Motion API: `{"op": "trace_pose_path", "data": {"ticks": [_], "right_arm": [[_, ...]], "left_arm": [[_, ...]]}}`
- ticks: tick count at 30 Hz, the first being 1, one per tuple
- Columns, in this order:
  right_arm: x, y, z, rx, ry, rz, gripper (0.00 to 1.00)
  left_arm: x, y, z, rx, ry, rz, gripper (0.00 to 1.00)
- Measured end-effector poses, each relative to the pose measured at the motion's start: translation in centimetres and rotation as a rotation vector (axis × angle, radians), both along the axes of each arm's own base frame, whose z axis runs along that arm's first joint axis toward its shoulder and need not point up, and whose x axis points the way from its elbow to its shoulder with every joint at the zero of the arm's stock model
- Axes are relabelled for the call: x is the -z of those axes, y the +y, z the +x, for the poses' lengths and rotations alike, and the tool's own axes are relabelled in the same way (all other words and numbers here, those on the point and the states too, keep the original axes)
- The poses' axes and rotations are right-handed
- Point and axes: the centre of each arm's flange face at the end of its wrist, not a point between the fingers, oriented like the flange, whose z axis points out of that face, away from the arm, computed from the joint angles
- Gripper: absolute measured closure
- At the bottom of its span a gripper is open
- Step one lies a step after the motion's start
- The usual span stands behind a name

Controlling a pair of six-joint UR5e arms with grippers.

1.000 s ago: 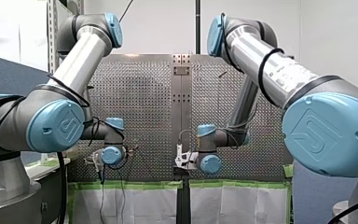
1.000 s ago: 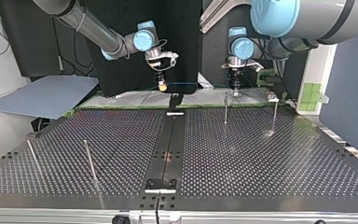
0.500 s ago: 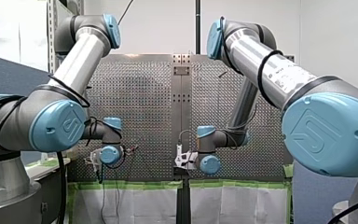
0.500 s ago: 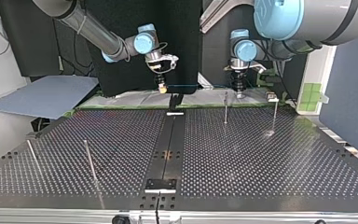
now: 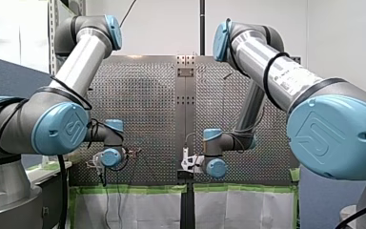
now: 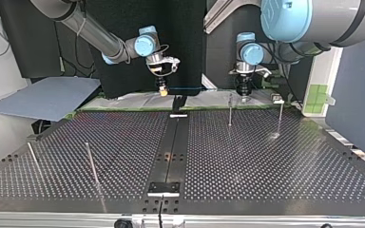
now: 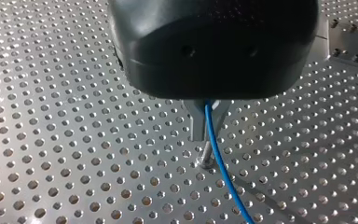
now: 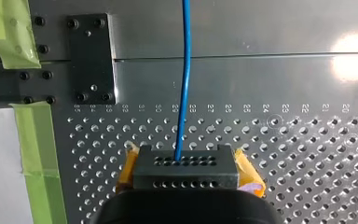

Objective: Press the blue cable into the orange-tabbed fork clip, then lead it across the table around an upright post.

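The blue cable [image 6: 197,87] runs taut between my two grippers above the table's far edge in the top view. My right gripper [image 6: 162,89], with yellow pads, is shut on it at the left. My left gripper [image 6: 244,93] is shut on it at the right, just behind a thin upright post [image 6: 230,110]. In the left wrist view the metal fingers [image 7: 198,122] pinch the cable [image 7: 219,163] right above a post's tip [image 7: 206,159]. In the right wrist view the cable [image 8: 183,79] leads straight ahead from my gripper [image 8: 185,161]. No orange-tabbed clip shows clearly.
A second post [image 6: 280,116] stands to the right of the first, and two more posts [image 6: 91,163] lean near the top view's left. A black centre rail [image 6: 171,152] carries a small black fixture [image 6: 177,103] at its far end. Green tape [image 8: 35,149] lines the table's edge.
The two grippers have drifted slightly apart along the table's far edge. The cable stays held in both.
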Motion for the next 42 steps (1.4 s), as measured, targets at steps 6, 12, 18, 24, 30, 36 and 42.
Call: {"op": "trace_pose_path", "data": {"ticks": [6,12,18,24,30,36,42], "right_arm": [[0.1,-0.2,-0.2,0.003,0.003,0.004,1.0],[0.3,-0.3,-0.3,0.001,0.004,0.006,1.0],[0.3,-0.4,-0.4,0.0,0.004,0.007,1.0],[0.4,-0.4,-0.5,0.001,0.004,0.007,1.0],[0.5,-0.4,-0.5,0.001,0.004,0.008,1.0],[0.6,-0.5,-0.6,0.001,0.004,0.008,1.0],[0.6,-0.6,-0.6,0.003,0.001,0.004,1.0]], "left_arm": [[0.0,0.2,0.1,-0.004,0.001,-0.006,1.0],[0.0,0.4,0.2,-0.009,0.003,-0.01,1.0],[0.1,0.7,0.2,-0.013,0.006,-0.022,1.0],[0.0,0.7,0.6,-0.005,0.008,-0.036,1.0],[-0.1,0.8,0.9,-0.008,0.009,-0.034,1.0],[-0.1,1.2,0.9,-0.037,0.01,0.014,1.0],[-0.2,1.2,0.9,-0.036,0.012,0.064,1.0]]}}
